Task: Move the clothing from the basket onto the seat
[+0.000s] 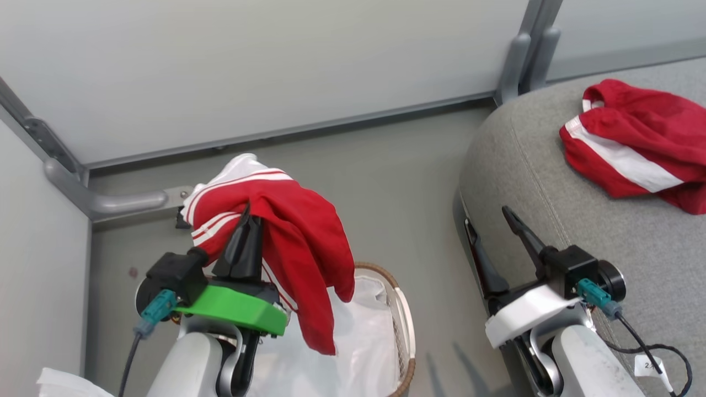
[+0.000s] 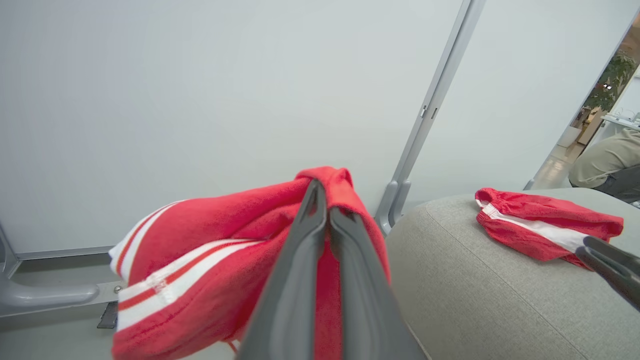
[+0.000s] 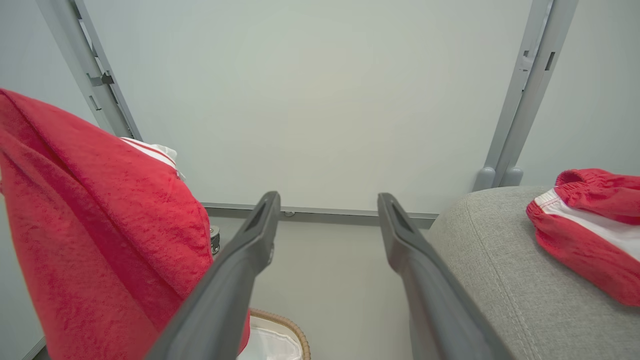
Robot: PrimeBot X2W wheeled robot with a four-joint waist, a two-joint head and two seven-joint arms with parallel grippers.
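Clamping a red garment (image 1: 298, 231) above the basket (image 1: 405, 320), the left gripper (image 1: 247, 215) is raised; the right gripper (image 1: 486, 218) stands spread.

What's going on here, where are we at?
The left gripper is shut on a red garment, which hangs over the basket. The right gripper is open and holds nothing, next to the couch seat. A second red garment already lies on the seat.
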